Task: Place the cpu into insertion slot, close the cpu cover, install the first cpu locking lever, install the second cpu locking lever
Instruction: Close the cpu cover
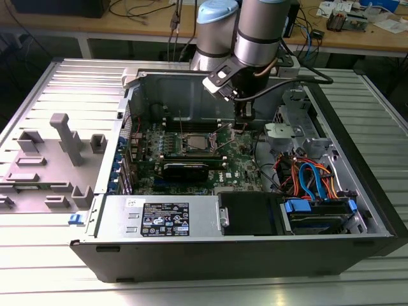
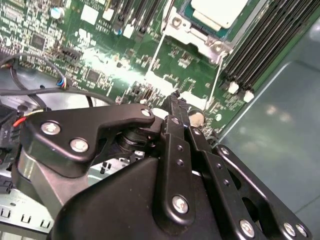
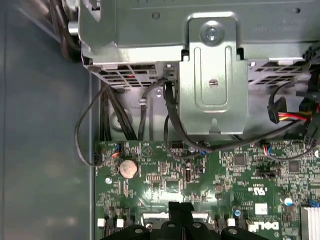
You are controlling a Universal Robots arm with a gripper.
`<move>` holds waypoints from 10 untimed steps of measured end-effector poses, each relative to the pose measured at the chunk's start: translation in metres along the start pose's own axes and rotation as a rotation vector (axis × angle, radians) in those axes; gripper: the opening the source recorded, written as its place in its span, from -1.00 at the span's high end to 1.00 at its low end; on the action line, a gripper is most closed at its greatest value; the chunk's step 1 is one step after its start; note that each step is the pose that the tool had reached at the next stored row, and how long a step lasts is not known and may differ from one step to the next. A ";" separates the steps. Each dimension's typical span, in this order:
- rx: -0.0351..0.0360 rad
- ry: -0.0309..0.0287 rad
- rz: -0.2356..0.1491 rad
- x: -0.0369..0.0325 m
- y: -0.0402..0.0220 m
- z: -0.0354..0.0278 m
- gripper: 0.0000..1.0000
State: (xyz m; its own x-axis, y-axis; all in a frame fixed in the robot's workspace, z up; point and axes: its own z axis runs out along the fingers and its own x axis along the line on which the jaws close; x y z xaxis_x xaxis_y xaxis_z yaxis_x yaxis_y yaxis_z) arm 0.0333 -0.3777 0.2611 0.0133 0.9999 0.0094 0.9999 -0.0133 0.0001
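Gripper (image 1: 245, 127), jaws pinched together on nothing: hovered low over the green motherboard (image 1: 236, 164), at 3 o'clock from the insertion slot (image 1: 183, 142) in the exterior view. Found the cpu (image 2: 220, 10) seated in that slot, silvery cpu cover (image 2: 195, 36) standing open beside it. Touched neither of them.

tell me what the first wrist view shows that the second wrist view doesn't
First wrist view: a round coin cell, a silvery metal bracket and black cables past the board's edge. Second wrist view: the uncovered cpu, and long memory slots beside it. Both wrist views: the green motherboard and the gripper, shut and holding nothing.
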 end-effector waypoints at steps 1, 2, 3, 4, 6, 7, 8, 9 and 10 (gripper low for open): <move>-0.0002 0.0000 0.000 0.0000 0.0022 0.0007 0.79; -0.0004 -0.0001 -0.001 0.0000 0.0039 0.0014 0.79; -0.0006 -0.0001 -0.004 0.0002 0.0065 0.0025 0.79; -0.0006 -0.0001 -0.010 0.0005 0.0092 0.0039 0.79; -0.0005 0.0000 -0.019 0.0010 0.0118 0.0054 0.79; -0.0005 0.0000 -0.025 0.0012 0.0128 0.0066 0.79; -0.0005 0.0000 -0.028 0.0013 0.0129 0.0075 0.79; -0.0004 0.0000 -0.033 0.0015 0.0129 0.0094 0.79; -0.0004 -0.0001 -0.035 0.0015 0.0129 0.0104 0.79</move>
State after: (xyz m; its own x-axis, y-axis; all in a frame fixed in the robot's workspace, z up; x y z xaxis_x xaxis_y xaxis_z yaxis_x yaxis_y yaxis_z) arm 0.0462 -0.3763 0.2507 -0.0214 0.9997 0.0093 0.9998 0.0214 0.0008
